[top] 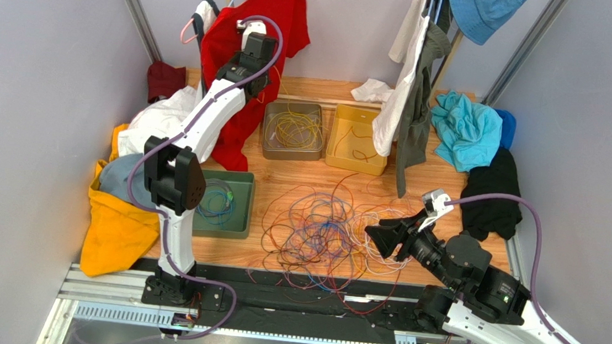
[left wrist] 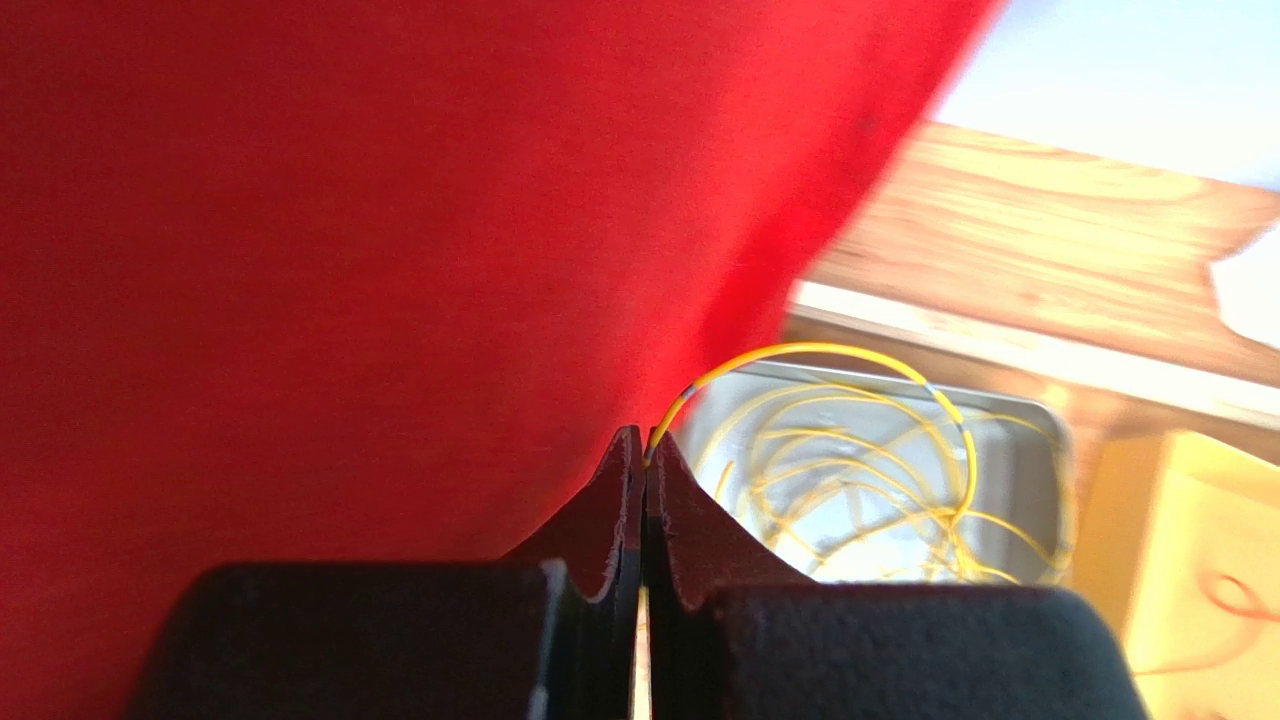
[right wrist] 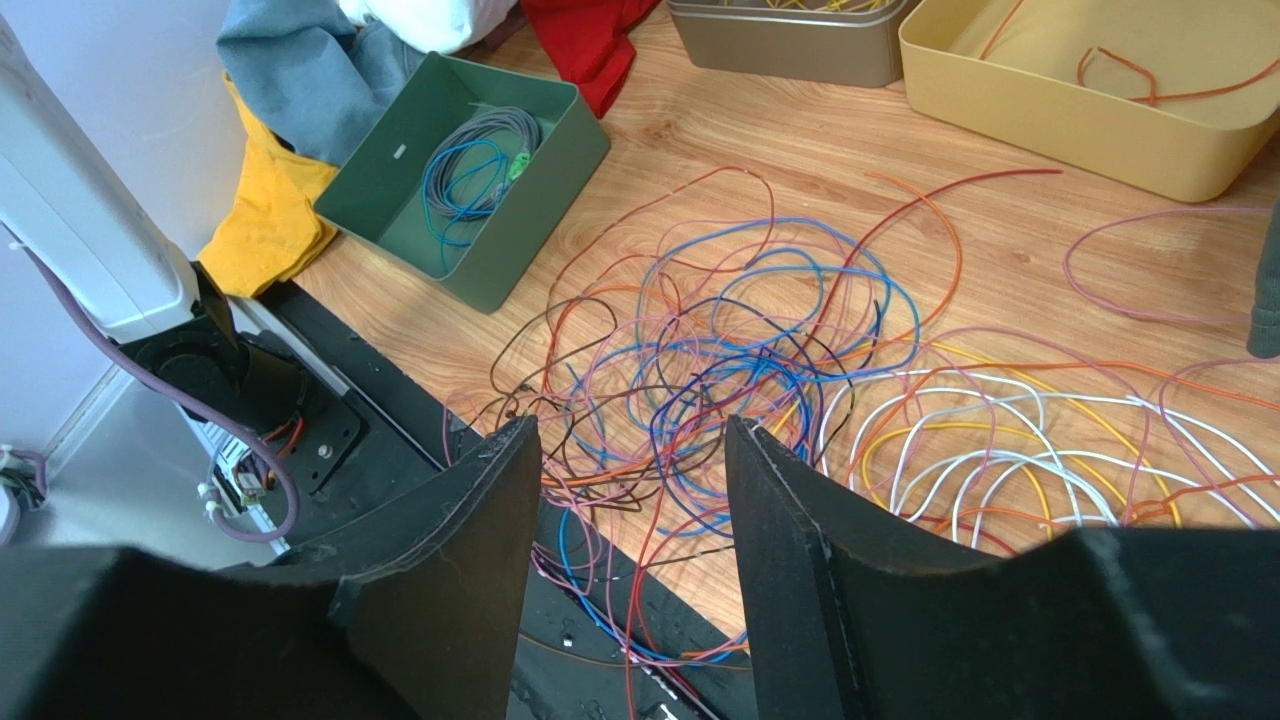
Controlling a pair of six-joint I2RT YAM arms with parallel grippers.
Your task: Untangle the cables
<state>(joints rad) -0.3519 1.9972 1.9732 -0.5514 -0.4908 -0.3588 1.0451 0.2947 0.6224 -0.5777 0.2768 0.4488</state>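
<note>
- The cables (top: 325, 232) lie as a loose heap of thin, glossy loops on the grained wooden bench (top: 283, 187).
- The left hand (left wrist: 643, 450), clenched, pinches a thin yellow cable (left wrist: 812, 348) that arches toward a grey tray (left wrist: 1061, 450) of yellow coils, beside soft red cloth (left wrist: 376, 225).
- The right hand (right wrist: 631, 450) is spread apart above the heap.

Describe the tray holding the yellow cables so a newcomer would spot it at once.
On the wooden table, look to the far edge, where two trays sit side by side. It is the left one, the grey metal tray, beside the hanging red shirt; its mustard-yellow plastic neighbour holds orange strands instead.
</note>
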